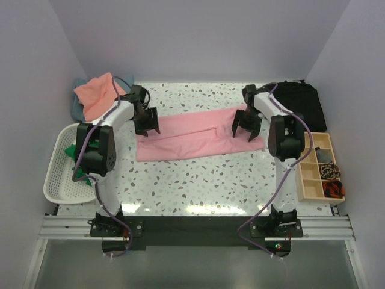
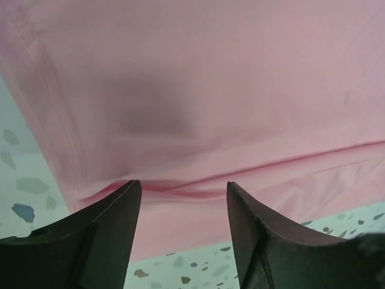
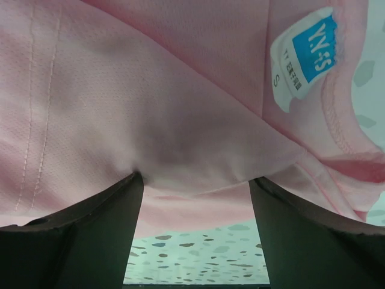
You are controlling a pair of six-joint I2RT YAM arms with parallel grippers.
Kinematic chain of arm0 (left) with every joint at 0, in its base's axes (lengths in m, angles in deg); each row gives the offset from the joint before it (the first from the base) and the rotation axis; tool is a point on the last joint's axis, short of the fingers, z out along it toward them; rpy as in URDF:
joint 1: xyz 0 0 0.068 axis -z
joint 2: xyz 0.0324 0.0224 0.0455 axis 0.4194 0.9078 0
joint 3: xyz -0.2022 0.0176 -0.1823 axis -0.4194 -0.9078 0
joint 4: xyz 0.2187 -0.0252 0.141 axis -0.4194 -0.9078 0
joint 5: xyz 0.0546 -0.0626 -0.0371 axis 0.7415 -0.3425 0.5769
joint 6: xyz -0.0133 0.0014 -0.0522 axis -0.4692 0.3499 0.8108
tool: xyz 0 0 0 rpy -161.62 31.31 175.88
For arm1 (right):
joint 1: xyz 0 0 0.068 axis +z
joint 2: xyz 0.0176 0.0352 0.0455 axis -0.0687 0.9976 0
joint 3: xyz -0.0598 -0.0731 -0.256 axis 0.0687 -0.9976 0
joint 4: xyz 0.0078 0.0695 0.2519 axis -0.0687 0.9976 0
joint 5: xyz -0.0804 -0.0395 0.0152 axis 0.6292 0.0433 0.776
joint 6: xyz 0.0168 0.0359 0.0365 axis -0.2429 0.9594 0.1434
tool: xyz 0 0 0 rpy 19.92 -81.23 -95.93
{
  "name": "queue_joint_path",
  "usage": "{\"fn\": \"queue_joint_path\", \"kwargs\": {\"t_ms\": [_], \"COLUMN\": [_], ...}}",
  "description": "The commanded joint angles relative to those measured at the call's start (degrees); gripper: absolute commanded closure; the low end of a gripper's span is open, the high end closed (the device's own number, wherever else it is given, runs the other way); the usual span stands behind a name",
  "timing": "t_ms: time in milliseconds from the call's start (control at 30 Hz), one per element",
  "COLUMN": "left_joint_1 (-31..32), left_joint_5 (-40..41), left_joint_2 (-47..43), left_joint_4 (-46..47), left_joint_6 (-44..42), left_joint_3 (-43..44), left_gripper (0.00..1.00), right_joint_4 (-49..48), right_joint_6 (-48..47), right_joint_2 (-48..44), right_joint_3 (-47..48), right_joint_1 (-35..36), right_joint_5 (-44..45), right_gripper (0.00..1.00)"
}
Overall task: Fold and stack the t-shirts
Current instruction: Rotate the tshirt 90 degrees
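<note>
Pink shirt (image 1: 192, 141) runs nine-to-three; my left claw (image 1: 148, 131) and right claw (image 1: 244, 135) sit on its ends, both spread wide, nothing pinched.

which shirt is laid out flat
The light pink t-shirt, spread across the table; the salmon-orange t-shirt lies folded far left, the green t-shirt sits in the basket.

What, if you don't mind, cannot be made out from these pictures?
- Top view: green t-shirt in the white basket, mostly hidden by the left arm.
- Top view: grey-blue t-shirt, mostly covered by the salmon-orange t-shirt.
- Right wrist view: neck label, small print blurred.
- Top view: wooden organiser, contents too small.
</note>
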Motion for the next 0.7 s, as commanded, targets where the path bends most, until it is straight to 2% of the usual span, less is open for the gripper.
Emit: {"fn": "queue_joint_path", "kwargs": {"t_ms": [0, 167, 267, 400, 500, 600, 667], "left_joint_1": [0.9, 1.7, 2.3, 4.7, 6.7, 7.0, 7.0], "left_joint_5": [1.1, -1.4, -3.8, -7.0, -6.2, -4.6, -2.0], "left_joint_2": [-4.3, -11.3, -14.7, -18.2, -21.9, -28.2, -31.9], "left_joint_4": [-4.0, -5.3, -6.2, -7.6, -8.0, -6.9, -6.1], "left_joint_6": [-1.0, 0.4, 1.2, 1.8, 3.1, 4.5, 5.4], "left_joint_3": [-5.7, -18.3, -24.5, -31.2, -33.4, -30.3, -27.0], "left_gripper": [0.37, 0.37, 0.37, 0.38, 0.4, 0.4, 0.39], "right_joint_4": [1.1, 6.6, 7.8, 4.6, 1.2, -1.6, -4.2], "right_joint_6": [-0.1, -0.5, -0.2, 1.0, 1.8, 1.1, 0.5], "right_joint_2": [5.0, 17.5, 22.6, 24.9, 25.3, 23.3, 20.6], "right_joint_3": [8.7, 25.9, 32.0, 33.8, 33.6, 33.3, 29.2], "right_joint_1": [0.8, 2.0, 3.0, 3.9, 4.6, 5.6, 5.9], "right_joint_5": [1.4, 0.6, -1.2, -4.9, -9.5, -11.5, -11.6], "right_gripper": [0.24, 0.24, 0.24, 0.23, 0.23, 0.23, 0.22]}}
